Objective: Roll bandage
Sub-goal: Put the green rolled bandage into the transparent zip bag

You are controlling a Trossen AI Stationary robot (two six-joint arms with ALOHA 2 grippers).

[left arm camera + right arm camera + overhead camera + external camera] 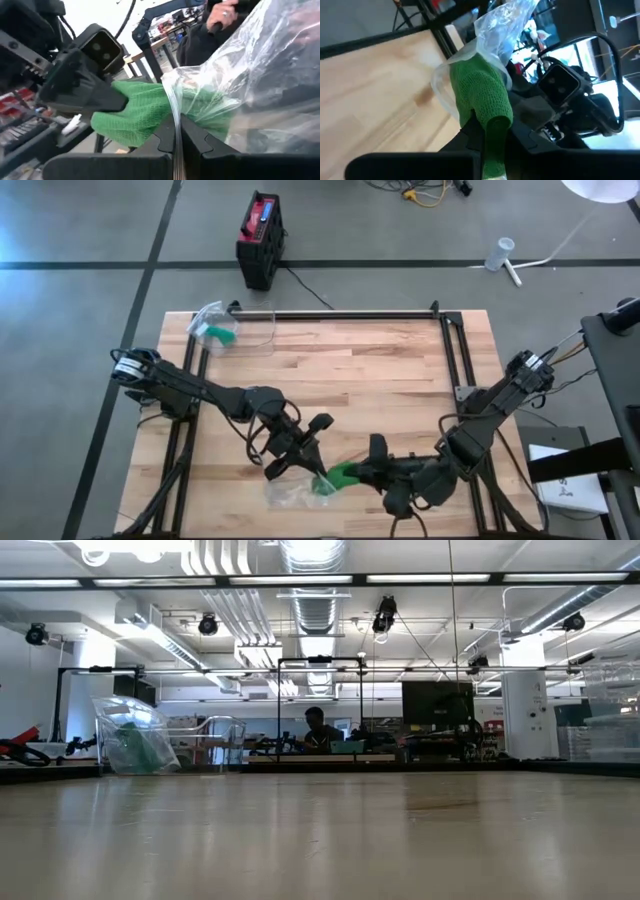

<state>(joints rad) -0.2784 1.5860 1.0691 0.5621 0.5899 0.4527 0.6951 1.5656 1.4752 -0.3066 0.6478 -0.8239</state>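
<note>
— Where's the bandage right now?

— Near the front edge of the desk (400, 370), between the two arms. The green bandage (342, 472) is half inside a clear plastic bag (292, 492) — one end sticks out toward the right arm, the rest is in the bag's mouth.

— Who has hold of what?

— The right gripper (362, 473) has its fingers clamped on the free end of the bandage; in the right wrist view the green roll (482, 102) runs straight down between the two dark fingers (470, 135), with the bag (495, 30) bunched over its far end. The left gripper (318, 474) has its fingers shut tight on the bag's edge — the left wrist view shows the pleated plastic (250, 90) pinched between the fingers (197, 140), and the green fabric (137, 112) showing just behind it.

— Are the two grippers touching?

— They're very near, facing each other across the bandage. Whether they touch, I can't tell.

— Anything else on the desk?

— A second clear bag (215, 327) with something green in it sits at the far left corner, beside a clear container (255, 330). The low view shows that bag (135, 737) upright at the far edge, and a person (318, 730) seated in the room beyond.

— And off the desk?

— A red and black case (261, 238) on the floor past the far edge.
</note>
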